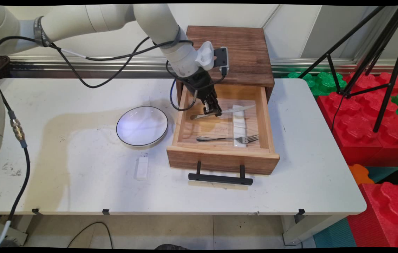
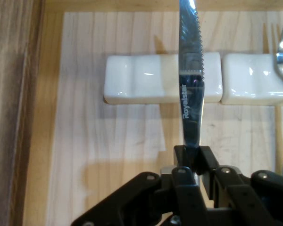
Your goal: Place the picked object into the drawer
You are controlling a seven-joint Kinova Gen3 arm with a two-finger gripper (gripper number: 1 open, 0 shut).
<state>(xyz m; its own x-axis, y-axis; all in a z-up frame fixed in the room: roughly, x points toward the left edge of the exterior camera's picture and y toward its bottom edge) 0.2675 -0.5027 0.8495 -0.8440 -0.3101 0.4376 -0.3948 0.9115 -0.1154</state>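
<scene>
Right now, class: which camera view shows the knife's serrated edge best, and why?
The hand view: the knife rises from the gripper, its teeth and maker's name plain, over a white rest. The main view shows the whole knife in the drawer, teeth indistinct.

I have the gripper (image 1: 214, 111) down inside the open drawer (image 1: 265, 116), clamped on a knife (image 1: 235, 109). Drawer walls box me in on all sides. At 6 o'clock a fork (image 1: 227, 139) lies across the drawer floor; two white rests (image 2: 146, 77) sit under the cutlery toward 3. Bare wood lies between knife and fork. Outside, a plate (image 1: 142, 125) stands at 9 o'clock on the bench (image 1: 79, 182).
</scene>
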